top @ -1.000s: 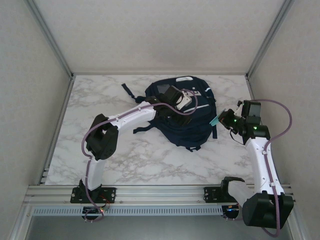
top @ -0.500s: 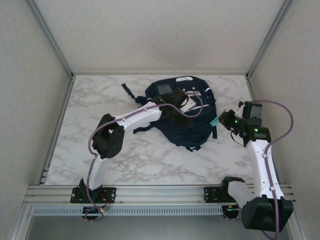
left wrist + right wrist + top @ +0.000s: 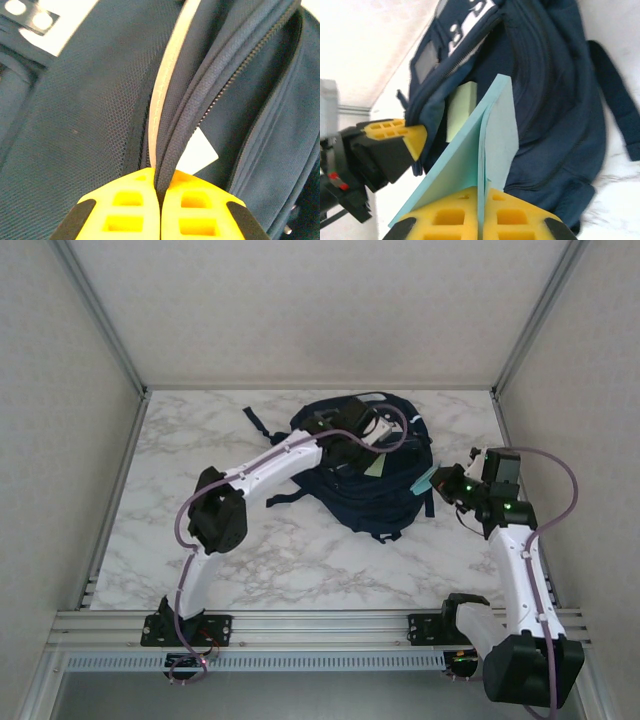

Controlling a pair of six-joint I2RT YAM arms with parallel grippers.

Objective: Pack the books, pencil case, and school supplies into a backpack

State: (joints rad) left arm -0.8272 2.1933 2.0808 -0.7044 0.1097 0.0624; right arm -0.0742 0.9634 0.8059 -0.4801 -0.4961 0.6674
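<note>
The navy backpack (image 3: 385, 502) lies in the middle of the table with its main zip open. My left gripper (image 3: 366, 430) is shut on the zipper edge of the upper flap (image 3: 190, 110) and holds it up; in the left wrist view the left gripper (image 3: 159, 176) pinches that edge. A lime-green notebook (image 3: 375, 468) shows inside the opening, and in the right wrist view the notebook (image 3: 460, 112) stands behind the flap. My right gripper (image 3: 482, 192) is shut on the light-blue pad (image 3: 465, 165), held edge-on just right of the backpack (image 3: 555, 90). From above, the pad (image 3: 425, 483) hangs at the bag's right side.
Black straps (image 3: 255, 423) trail off the backpack to the back left. A corner of the notebook sits inside the opening. White walls and metal frame rails (image 3: 115, 465) close in the marble table (image 3: 300, 560) on three sides.
My left gripper has moved toward the back of the backpack and shut on the flap's zipper edge, lifting it so the notebook shows. The right gripper has edged left with the pad.
</note>
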